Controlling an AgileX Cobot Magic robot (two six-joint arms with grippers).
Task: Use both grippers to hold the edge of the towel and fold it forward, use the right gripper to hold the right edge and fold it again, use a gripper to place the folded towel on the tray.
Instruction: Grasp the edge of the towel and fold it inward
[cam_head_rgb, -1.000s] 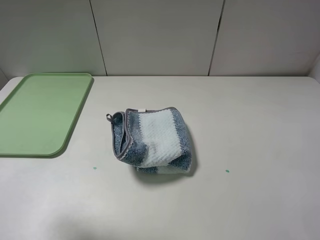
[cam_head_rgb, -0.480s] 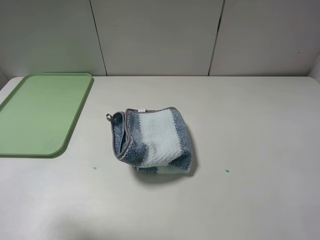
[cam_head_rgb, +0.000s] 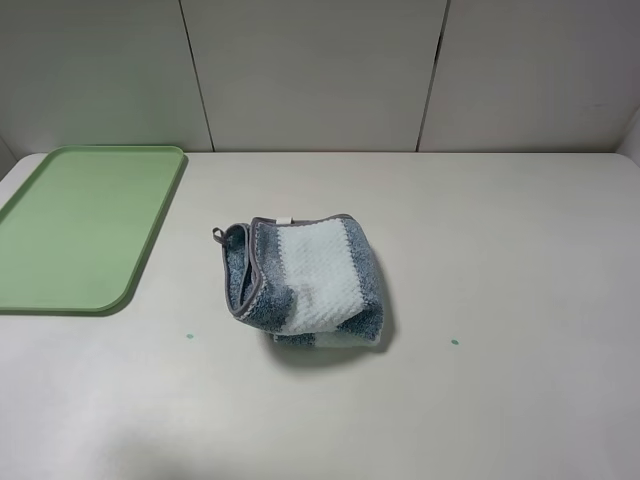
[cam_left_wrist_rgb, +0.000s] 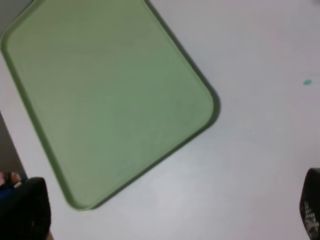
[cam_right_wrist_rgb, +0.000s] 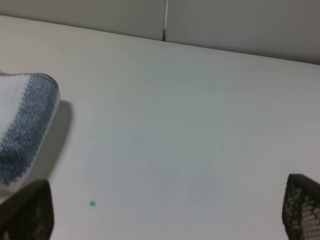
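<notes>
The blue-and-white striped towel (cam_head_rgb: 305, 280) lies folded in a thick bundle at the table's middle, with a grey trimmed edge and a small loop on its left side. The green tray (cam_head_rgb: 80, 225) sits at the far left, empty. Neither arm shows in the high view. In the left wrist view, my left gripper (cam_left_wrist_rgb: 167, 212) is open above the table beside the tray (cam_left_wrist_rgb: 110, 95), its fingertips (cam_left_wrist_rgb: 25, 210) wide apart. In the right wrist view, my right gripper (cam_right_wrist_rgb: 165, 210) is open and empty, with the towel's right end (cam_right_wrist_rgb: 22, 120) off to one side.
Two small green dots mark the table (cam_head_rgb: 189, 336) (cam_head_rgb: 455, 342), one on each side of the towel. A panelled wall (cam_head_rgb: 320, 70) runs along the back of the table. The tray's near corner lies close to the table's left edge.
</notes>
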